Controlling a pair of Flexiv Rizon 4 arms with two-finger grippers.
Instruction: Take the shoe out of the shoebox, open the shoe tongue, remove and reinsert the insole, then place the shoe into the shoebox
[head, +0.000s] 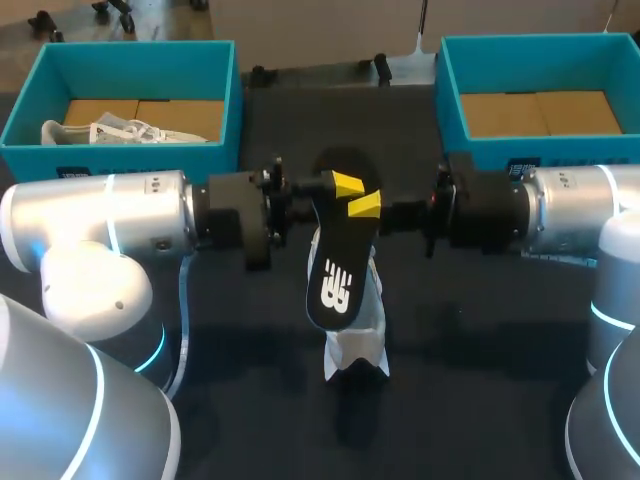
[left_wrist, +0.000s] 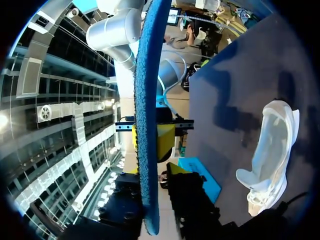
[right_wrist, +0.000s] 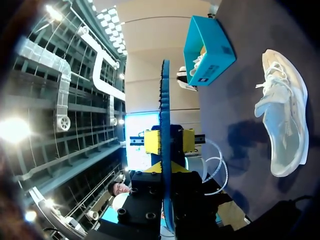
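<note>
Beneath the black insole (head: 335, 262), the white shoe (head: 356, 345), half hidden.

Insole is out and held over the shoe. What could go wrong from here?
The black foam insole juts far past the left gripper and right gripper, so it may sag or slip at release. The white mesh shoe lies unheld on the dark table, so it could slide during reinsertion.

The head view looks down on the table (head: 480, 340) from above and behind. Both wrist views sit close to the edge-on insole (left_wrist: 147, 125), facing each other, and share the shoe (right_wrist: 282, 120) below.
</note>
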